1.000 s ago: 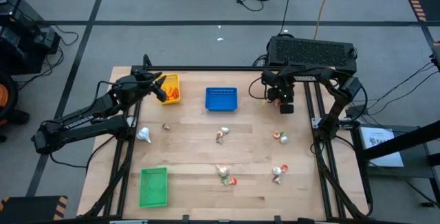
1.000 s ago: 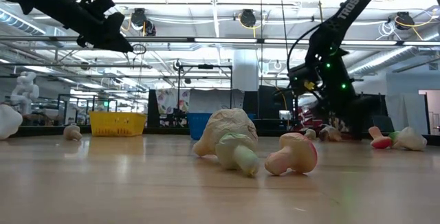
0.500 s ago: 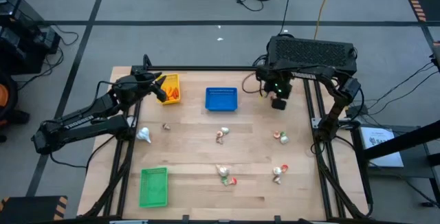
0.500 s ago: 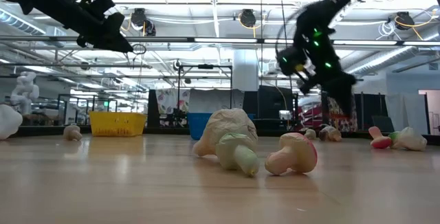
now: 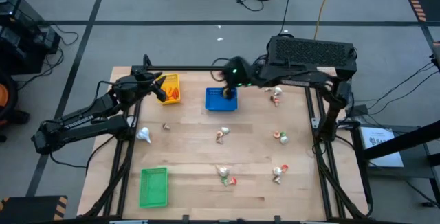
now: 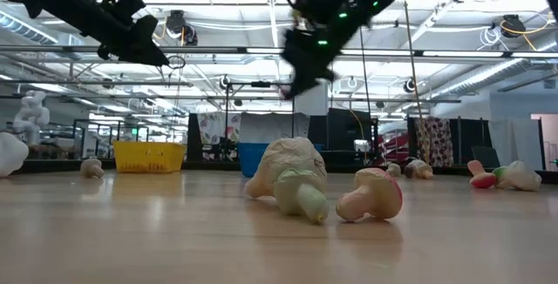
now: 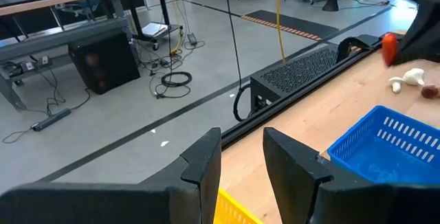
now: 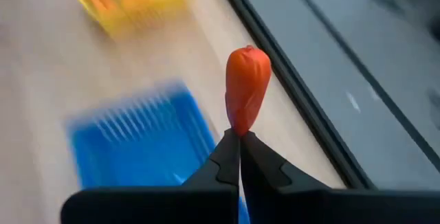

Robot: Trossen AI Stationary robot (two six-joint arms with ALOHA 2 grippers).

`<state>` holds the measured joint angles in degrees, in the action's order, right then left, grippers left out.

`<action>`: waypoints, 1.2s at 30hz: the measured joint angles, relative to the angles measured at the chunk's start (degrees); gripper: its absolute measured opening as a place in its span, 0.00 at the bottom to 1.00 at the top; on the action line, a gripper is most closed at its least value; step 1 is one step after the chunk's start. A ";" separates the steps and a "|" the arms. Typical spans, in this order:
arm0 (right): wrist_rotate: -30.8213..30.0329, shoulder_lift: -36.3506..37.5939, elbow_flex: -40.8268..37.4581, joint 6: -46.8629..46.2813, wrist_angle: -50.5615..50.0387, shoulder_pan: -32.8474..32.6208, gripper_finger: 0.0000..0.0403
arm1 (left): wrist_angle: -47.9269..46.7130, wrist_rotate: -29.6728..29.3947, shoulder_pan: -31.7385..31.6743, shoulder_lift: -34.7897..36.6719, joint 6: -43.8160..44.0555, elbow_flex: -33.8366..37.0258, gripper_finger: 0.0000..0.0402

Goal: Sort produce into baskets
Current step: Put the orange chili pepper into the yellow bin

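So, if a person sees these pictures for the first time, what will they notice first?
Probably the orange carrot piece pinched at its end in the right gripper, raised above the blue basket at the table's far edge. Next, the yellow basket with orange pieces inside, under the left gripper. The green basket sits apart at the near left, with small vegetables scattered between them.

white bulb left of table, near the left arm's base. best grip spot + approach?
Take the white bulb across its rounded body, coming straight down from above. It lies alone on bare table, with only a small brownish piece nearby, so the fingers have room on both sides. Its narrower end looks too slim to pinch reliably. The left gripper, hovering by the yellow basket, is the closer one.
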<state>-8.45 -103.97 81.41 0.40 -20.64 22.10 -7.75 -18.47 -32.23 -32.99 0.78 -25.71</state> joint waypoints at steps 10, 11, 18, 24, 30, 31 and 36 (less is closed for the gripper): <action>1.76 -21.26 15.12 -11.29 21.37 -5.30 0.00 | -0.87 -4.09 0.00 0.20 -1.53 0.02 0.29; 2.47 -23.85 18.30 -11.66 20.88 -5.64 0.00 | -1.05 -5.90 0.00 0.18 -1.57 0.02 0.29; 4.24 -40.62 42.61 -15.13 17.51 -7.12 0.00 | -1.63 -10.35 0.02 0.17 -2.47 0.02 0.29; 4.83 -48.92 53.61 -16.28 15.66 -7.27 0.00 | -1.74 -10.35 0.01 0.17 -2.69 0.02 0.29; 5.42 -49.02 53.05 -16.47 15.67 -7.56 0.04 | -1.74 -10.33 0.01 0.17 -2.91 0.02 0.29; 5.40 -49.02 53.03 -16.47 15.56 -7.50 0.06 | -1.74 -10.33 0.02 0.17 -2.93 0.02 0.29; 5.48 -49.02 53.02 -17.99 15.66 -7.42 0.13 | -1.72 -10.33 0.01 0.17 -2.83 0.02 0.29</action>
<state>-2.97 -152.99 134.43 -17.59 -4.98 14.68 -9.47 -28.80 -32.22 -32.82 -2.06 -25.69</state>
